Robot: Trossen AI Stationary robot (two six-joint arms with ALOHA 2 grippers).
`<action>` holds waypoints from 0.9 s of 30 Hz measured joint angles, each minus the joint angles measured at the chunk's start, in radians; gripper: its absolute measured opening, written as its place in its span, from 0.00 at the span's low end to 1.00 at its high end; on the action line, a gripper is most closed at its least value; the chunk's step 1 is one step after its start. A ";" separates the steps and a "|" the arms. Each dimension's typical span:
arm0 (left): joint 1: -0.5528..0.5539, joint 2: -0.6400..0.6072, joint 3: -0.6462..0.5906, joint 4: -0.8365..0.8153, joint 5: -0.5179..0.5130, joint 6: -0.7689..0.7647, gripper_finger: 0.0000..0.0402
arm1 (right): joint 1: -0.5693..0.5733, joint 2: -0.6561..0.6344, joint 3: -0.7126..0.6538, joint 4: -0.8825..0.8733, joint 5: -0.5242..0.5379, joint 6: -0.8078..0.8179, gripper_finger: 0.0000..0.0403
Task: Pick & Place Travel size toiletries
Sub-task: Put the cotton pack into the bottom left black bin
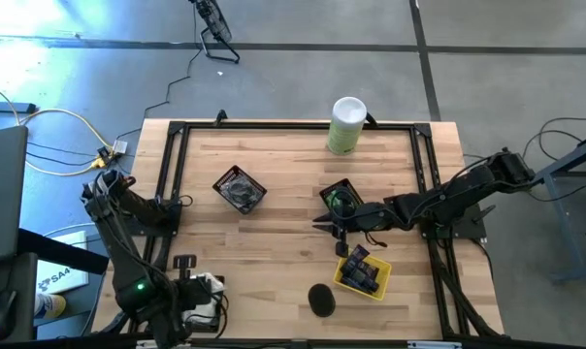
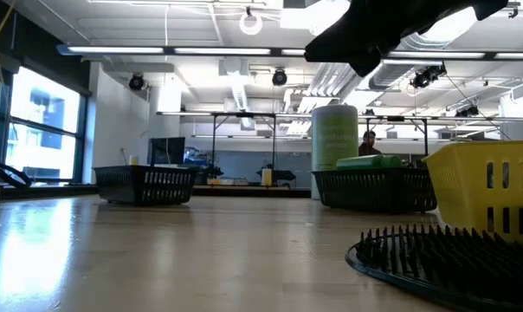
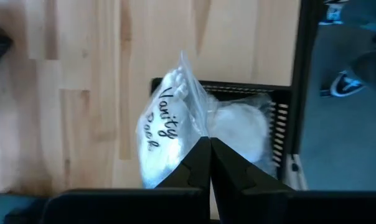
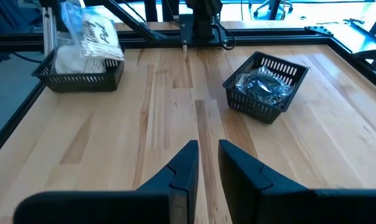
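Left arm pinching a toiletry bag, right arm hanging empty mid-table

The left gripper point(image 3: 210, 140) was clenched on the edge of a clear vanity pack bag point(image 3: 166, 134), holding it upright just above the corner basket point(image 3: 238, 88) at the table's near left, which had more white packets point(image 3: 241, 127) in it. The right gripper point(image 4: 208, 145) hovered over bare wood between the green-item basket point(image 1: 340, 199) and the yellow basket point(image 1: 381, 286), fingers only slightly parted with nothing between them. Navy tubes point(image 1: 363, 271) sat in the yellow one, wrapped dark items filled another black basket point(image 4: 266, 86), and a white-and-green canister point(image 1: 346, 126) stood at the far edge.
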 joint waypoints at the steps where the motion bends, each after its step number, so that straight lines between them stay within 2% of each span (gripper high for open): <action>1: -0.005 0.000 0.000 0.010 0.010 -0.004 0.00 | 0.000 0.000 0.000 -0.001 0.000 -0.006 0.14; 9: -0.063 0.000 0.000 0.029 0.008 -0.067 0.00 | 0.000 0.000 0.000 -0.001 0.000 -0.026 0.14; 15: -0.098 0.000 0.000 0.020 -0.070 -0.096 0.00 | 0.000 0.000 0.000 -0.001 0.000 -0.026 0.14; 21: -0.096 0.000 -0.003 -0.007 -0.089 -0.095 0.00 | 0.000 0.000 0.000 -0.001 0.000 -0.021 0.14; 27: -0.096 0.000 -0.108 0.058 -0.086 -0.096 0.00 | 0.000 0.000 0.000 -0.001 0.000 -0.019 0.14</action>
